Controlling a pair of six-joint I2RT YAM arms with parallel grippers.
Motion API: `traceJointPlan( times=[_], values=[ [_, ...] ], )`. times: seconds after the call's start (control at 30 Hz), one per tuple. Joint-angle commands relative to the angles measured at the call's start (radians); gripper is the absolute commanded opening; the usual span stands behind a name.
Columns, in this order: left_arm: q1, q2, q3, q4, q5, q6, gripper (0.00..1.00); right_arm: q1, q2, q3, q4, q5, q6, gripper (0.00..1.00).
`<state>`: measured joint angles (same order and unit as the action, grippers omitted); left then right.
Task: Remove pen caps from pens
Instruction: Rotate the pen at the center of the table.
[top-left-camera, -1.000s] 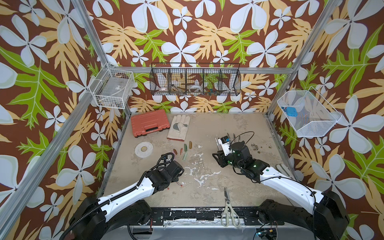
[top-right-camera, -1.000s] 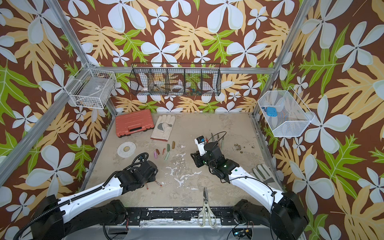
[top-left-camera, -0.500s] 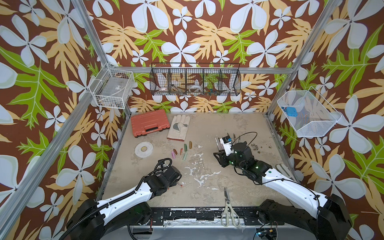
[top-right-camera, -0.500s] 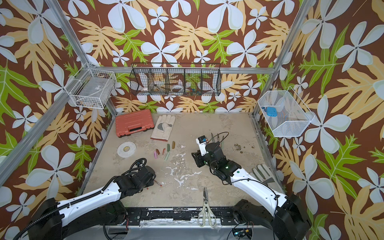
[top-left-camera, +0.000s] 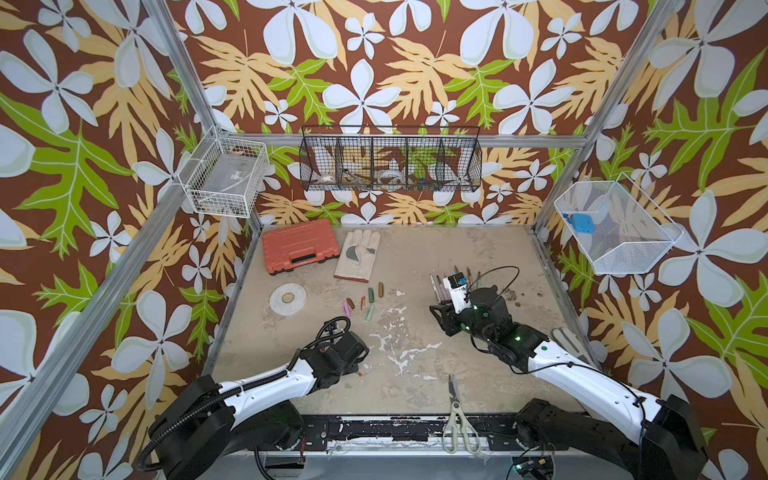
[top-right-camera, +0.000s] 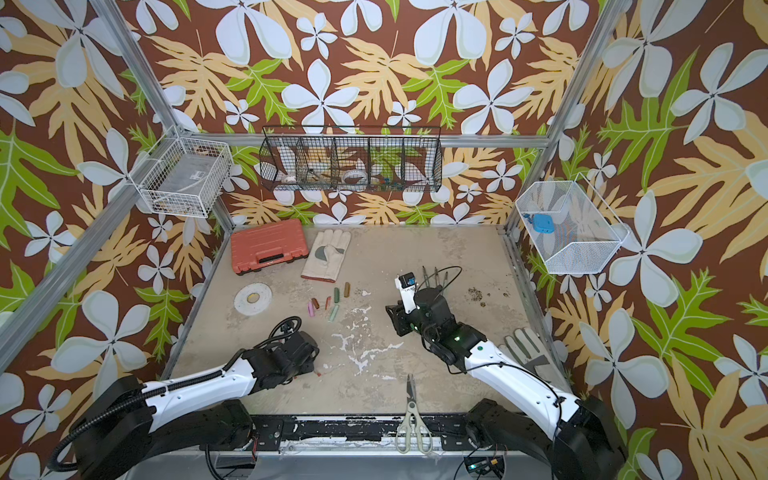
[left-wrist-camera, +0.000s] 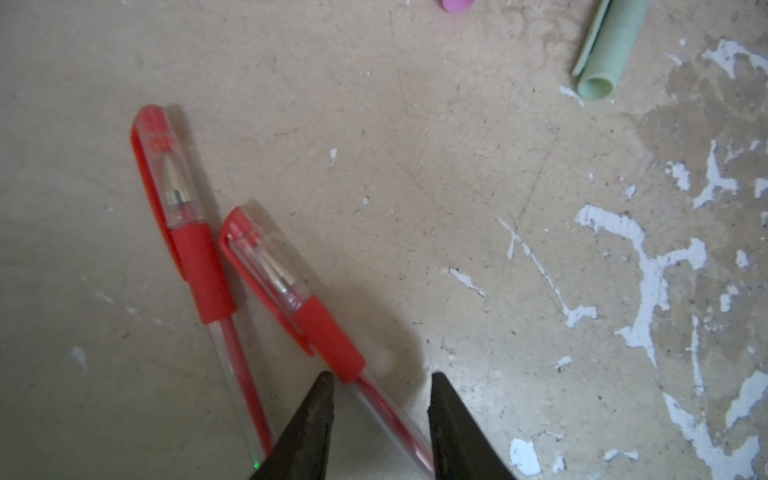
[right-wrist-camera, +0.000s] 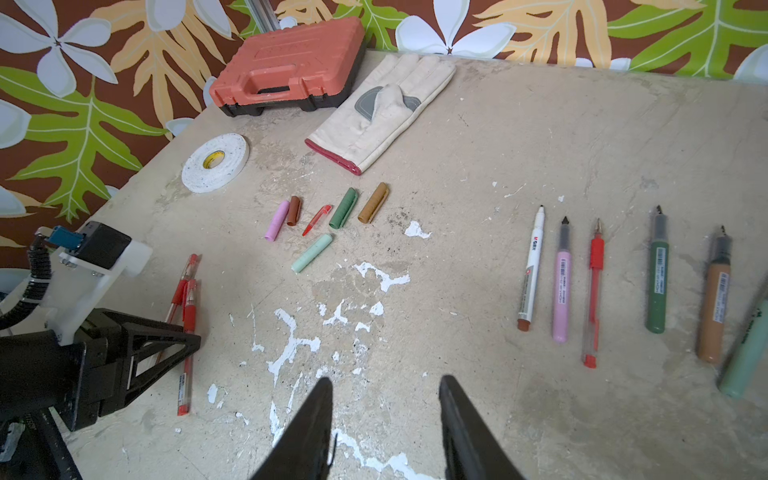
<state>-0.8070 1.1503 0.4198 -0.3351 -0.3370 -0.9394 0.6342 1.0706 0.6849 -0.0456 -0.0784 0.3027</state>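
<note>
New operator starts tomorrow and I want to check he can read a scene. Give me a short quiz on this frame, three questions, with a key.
1. True or false: the two red pens at the left hand still have their caps on.
2. How many loose caps lie near the white glove?
3. The right hand holds: A) a pen, B) a cap, C) nothing.

Key: 1 true; 2 six; 3 C.
</note>
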Motion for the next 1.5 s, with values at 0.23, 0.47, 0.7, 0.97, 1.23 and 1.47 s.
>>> traceJointPlan(
  times=[0.23,0.47,0.7,0.97,1.23,1.47],
  values=[
    [-0.011,0.141,0.008,0.14,0.118,0.056,0.21,0.0,0.002,0.003,0.0,0.005,-0.017,0.42],
    [-0.045,0.206,0.033,0.174,0.134,0.054,0.2,0.001,0.019,0.004,0.001,-0.002,-0.017,0.43],
    [-0.045,0.07,0.052,0.142,0.125,0.068,0.38,0.0,0.066,0.011,0.0,-0.045,-0.021,0.43],
    [-0.034,-0.148,0.014,0.019,0.045,0.066,0.27,0.0,0.092,0.016,0.007,-0.06,-0.021,0.45],
    [-0.023,-0.016,0.005,0.046,0.075,0.099,0.06,0.001,0.105,0.015,0.009,-0.063,-0.023,0.44],
    [-0.024,0.018,-0.02,0.162,0.189,0.138,0.0,0.0,0.109,0.017,0.009,-0.067,-0.025,0.44]
  ],
)
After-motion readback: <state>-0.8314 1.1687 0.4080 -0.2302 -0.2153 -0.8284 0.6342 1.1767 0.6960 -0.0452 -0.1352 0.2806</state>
